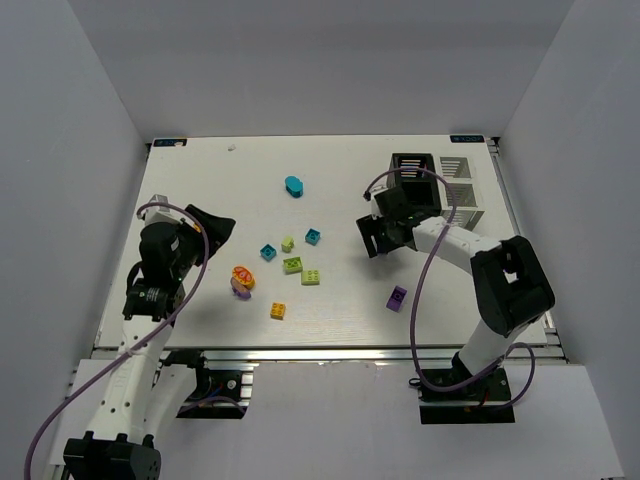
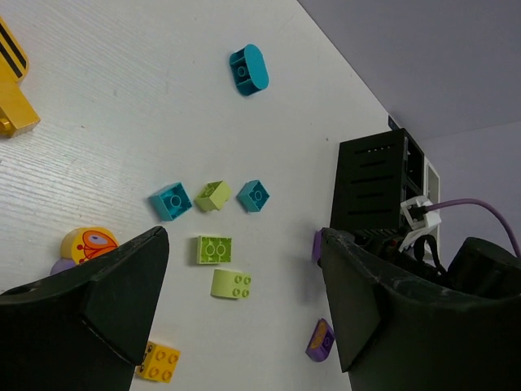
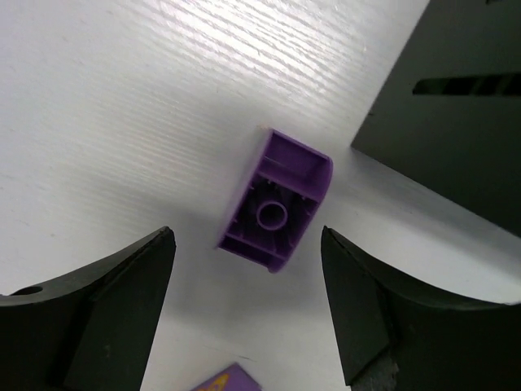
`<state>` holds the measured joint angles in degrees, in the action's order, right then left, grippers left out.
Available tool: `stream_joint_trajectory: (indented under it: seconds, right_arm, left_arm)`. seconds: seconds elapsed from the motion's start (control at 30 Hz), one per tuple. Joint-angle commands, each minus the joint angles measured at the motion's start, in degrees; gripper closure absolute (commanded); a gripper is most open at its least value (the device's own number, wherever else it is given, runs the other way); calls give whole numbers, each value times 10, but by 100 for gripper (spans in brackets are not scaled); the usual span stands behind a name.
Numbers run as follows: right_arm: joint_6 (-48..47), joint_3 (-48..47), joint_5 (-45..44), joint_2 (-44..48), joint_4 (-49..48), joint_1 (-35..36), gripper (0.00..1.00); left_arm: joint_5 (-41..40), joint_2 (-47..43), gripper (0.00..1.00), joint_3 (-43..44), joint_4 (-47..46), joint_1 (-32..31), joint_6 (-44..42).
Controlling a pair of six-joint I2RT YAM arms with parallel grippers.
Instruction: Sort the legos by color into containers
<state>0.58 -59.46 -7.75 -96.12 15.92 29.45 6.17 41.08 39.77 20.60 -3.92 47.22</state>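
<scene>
My right gripper (image 1: 376, 238) is open and empty, low over the table beside the black bin (image 1: 411, 176). In the right wrist view an upside-down purple brick (image 3: 275, 201) lies just beyond the fingertips (image 3: 155, 252), next to the bin wall (image 3: 456, 122). A second purple brick with a yellow print (image 1: 397, 297) lies nearer. My left gripper (image 1: 212, 226) is open and empty at the table's left. Teal (image 1: 293, 186), lime (image 1: 292, 265), yellow (image 1: 278, 311) and orange round (image 1: 241, 278) bricks lie mid-table.
The white compartmented tray (image 1: 463, 196) joins the black bin's right side near the table's far right edge. Two small teal bricks (image 2: 170, 201) (image 2: 254, 195) and lime bricks (image 2: 214, 195) (image 2: 231, 283) cluster ahead of the left gripper. A purple cable loops over each arm.
</scene>
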Motion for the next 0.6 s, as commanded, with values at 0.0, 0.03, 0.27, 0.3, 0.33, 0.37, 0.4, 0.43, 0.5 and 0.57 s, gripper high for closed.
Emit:
stream_joint_trajectory:
  seconds: [0.0, 0.03, 0.27, 0.3, 0.33, 0.37, 0.4, 0.43, 0.5, 0.57]
  right_arm:
    - [33, -35, 14, -13, -24, 9, 24]
    - [36, -40, 11, -20, -20, 10, 24]
    - [60, -63, -20, -65, 2, 10, 33]
    - [60, -63, -21, -66, 3, 10, 35]
    - [59, -60, -21, -67, 5, 10, 36]
    - [57, -58, -20, -66, 5, 10, 38]
    - [54, -58, -17, -66, 5, 10, 42]
    - [52, -55, -16, -66, 3, 10, 45]
    - [34, -47, -8, -58, -9, 10, 57]
    - [16, -33, -3, -38, -24, 10, 70]
  left_arm:
    - [5, 11, 16, 7, -3, 1, -9]
    - [7, 13, 16, 8, -3, 1, -10]
    - [10, 4, 16, 7, 6, 1, -11]
    - [9, 2, 16, 5, 6, 1, -8]
    - [9, -1, 16, 3, 8, 1, -6]
    - [9, -6, 16, 2, 8, 1, -5]
    - [9, -8, 16, -1, 7, 1, -2]
    - [9, -10, 16, -3, 7, 1, -1]
    - [12, -14, 17, -7, 4, 1, 1]
    - [15, -16, 17, -14, -5, 1, 2]
